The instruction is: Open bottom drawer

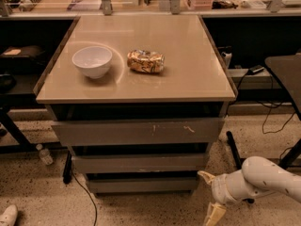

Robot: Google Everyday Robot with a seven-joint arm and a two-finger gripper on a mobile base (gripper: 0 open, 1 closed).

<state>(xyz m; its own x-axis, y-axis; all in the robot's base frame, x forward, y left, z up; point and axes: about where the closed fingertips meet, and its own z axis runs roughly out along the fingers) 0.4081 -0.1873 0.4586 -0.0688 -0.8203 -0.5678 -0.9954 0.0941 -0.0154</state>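
Risk: hand (209,196), fingers apart, is low right of the bottom drawer (141,185); on that handleless front it could slip or hook the middle drawer (138,164).

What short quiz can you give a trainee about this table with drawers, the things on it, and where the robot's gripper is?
1. True or false: the white round bowl stands left of the golden patterned can on the beige tabletop.
2. Choose one. The gripper is:
A) above the tabletop
B) low by the floor, to the right of the narrow grey metal bottom drawer, not touching it
C) on the left side of the drawers
3. How many grey drawer fronts are below the tabletop?

Key: 1 true; 2 B; 3 three.
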